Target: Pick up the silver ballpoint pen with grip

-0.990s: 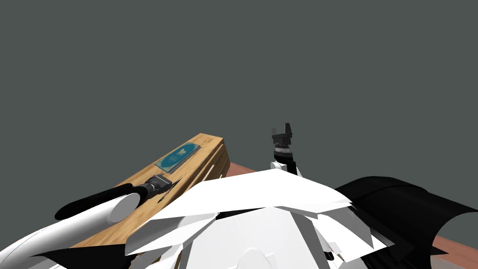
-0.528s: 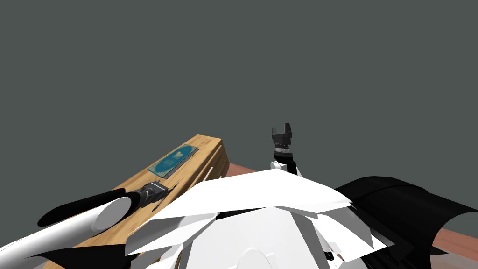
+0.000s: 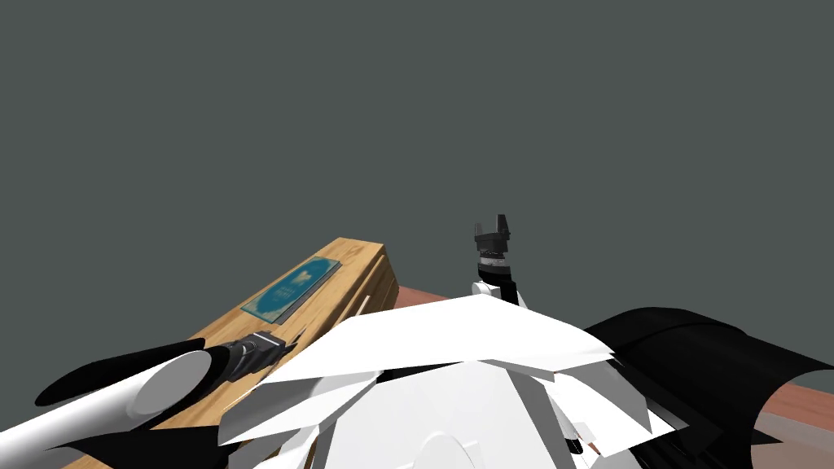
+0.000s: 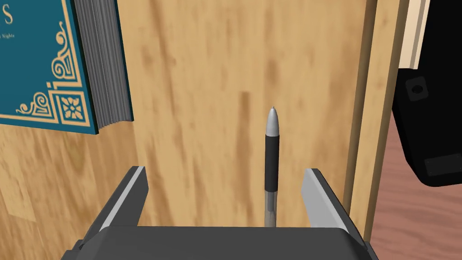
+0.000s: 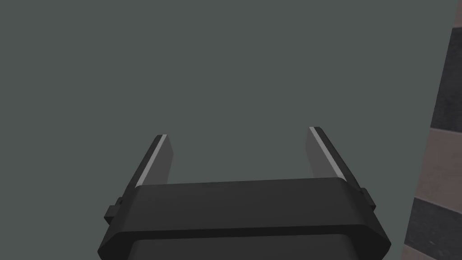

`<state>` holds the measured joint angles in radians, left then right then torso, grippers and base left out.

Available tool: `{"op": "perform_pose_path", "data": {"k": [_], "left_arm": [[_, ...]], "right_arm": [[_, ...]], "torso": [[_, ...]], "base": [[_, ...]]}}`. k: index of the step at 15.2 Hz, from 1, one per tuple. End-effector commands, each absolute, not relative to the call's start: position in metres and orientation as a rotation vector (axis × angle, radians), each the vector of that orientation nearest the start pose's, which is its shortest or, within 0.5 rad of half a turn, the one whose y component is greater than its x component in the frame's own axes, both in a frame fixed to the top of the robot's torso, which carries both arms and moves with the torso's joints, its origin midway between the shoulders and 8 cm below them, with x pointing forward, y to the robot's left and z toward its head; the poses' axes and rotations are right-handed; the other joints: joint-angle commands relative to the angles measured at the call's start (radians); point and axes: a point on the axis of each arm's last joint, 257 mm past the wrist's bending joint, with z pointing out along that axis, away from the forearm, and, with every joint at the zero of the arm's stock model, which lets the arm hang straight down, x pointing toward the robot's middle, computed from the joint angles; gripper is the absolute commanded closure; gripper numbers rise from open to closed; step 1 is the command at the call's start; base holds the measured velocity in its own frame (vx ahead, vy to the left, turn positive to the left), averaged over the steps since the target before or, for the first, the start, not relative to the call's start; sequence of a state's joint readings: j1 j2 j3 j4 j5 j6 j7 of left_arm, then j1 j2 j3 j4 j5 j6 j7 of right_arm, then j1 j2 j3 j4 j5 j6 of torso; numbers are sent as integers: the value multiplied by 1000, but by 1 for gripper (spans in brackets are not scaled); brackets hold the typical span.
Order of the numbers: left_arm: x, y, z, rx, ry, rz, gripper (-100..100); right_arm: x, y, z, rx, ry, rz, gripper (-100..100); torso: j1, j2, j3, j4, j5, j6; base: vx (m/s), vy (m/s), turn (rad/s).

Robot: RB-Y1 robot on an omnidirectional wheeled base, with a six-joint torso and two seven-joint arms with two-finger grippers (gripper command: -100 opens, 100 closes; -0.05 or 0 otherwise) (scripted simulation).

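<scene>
A silver pen (image 4: 271, 162) with a black grip lies on a wooden top (image 4: 198, 99), its tip pointing away from my hand. My left gripper (image 4: 225, 180) is open just above the wood, with the pen's rear half between the fingers, nearer the one by the top's edge, touching neither. In the head view the left gripper (image 3: 277, 348) sits low over the wooden furniture (image 3: 326, 305) near its front edge. My right gripper (image 3: 493, 226) is raised in front of the grey wall, open and empty (image 5: 237, 151).
A teal book (image 4: 47, 63) with gold ornament lies on the wood beyond my left gripper, also seen as the teal book (image 3: 291, 287) in the head view. The wooden top's edge (image 4: 366, 113) runs close beside the pen, with reddish-brown floor (image 4: 406, 216) below.
My left arm has drawn back toward me as my body moved nearer the wooden top, keeping about the same place beside the book. The right arm has not moved.
</scene>
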<state>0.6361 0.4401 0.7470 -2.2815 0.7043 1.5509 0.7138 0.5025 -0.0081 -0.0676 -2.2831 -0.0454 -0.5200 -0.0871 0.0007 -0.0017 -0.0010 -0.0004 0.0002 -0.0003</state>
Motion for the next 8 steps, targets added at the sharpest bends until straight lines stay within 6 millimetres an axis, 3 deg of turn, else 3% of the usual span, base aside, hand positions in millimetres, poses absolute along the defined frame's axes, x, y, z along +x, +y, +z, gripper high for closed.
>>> {"op": "perform_pose_path", "data": {"k": [1,8], "left_arm": [[142,519,-285,-2771,583,-326,-100],[109,510,-291,-2880,520,-204,-100]], "right_arm": [[334,-305,31,683,548,1348,0],[334,-305,31,683,548,1349,0]], "torso": [[0,0,0,0,0,0],[0,0,0,0,0,0]], "base": [[18,22,-95],[18,21,-73]]}}
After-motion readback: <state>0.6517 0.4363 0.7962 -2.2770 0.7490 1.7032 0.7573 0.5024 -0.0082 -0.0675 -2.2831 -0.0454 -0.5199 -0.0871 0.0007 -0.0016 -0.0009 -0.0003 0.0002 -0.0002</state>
